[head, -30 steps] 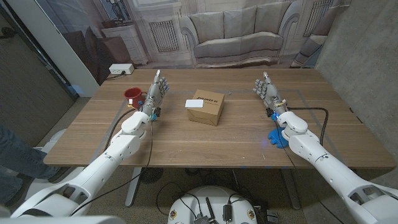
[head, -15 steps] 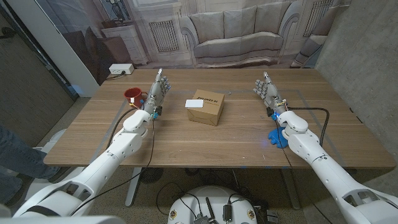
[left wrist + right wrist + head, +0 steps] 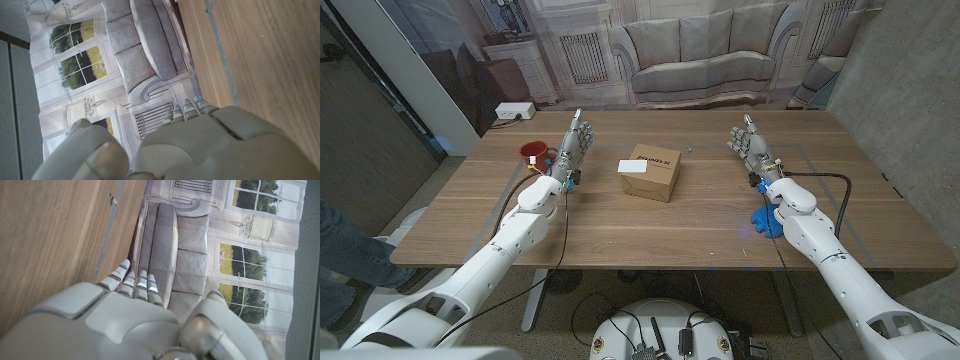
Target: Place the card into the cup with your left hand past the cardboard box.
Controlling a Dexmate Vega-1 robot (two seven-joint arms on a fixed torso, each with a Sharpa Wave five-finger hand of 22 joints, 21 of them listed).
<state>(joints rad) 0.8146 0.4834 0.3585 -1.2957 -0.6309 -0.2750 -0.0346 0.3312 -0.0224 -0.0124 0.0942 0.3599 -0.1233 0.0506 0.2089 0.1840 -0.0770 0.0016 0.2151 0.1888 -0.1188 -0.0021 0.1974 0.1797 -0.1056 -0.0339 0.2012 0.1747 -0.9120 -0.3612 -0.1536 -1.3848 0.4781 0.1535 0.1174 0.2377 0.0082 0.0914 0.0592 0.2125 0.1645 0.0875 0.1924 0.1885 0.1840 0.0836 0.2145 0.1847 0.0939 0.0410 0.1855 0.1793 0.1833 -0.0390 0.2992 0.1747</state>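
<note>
Wooden table (image 3: 650, 225) carries a cardboard box (image 3: 655, 172) near its middle, with a white card (image 3: 634, 167) lying on the box's top at its left side. Red cup (image 3: 532, 152) stands toward the table's left far side, just left of the left hand (image 3: 573, 148) and close to it, contact unclear. Left hand stands upright with fingers extended and a little apart, holding nothing, between cup and box, apart from the box. Right hand (image 3: 749, 146) is upright too on the table's right side, fingers straight and empty, well apart from the box. Blue object (image 3: 764, 218) sits on the table beside the right forearm, a black cable running near it. Left wrist view shows the back of the left hand (image 3: 210, 145) against the table surface and a sofa backdrop; right wrist view shows the right hand (image 3: 125, 320) likewise, fingers stretched out.
</note>
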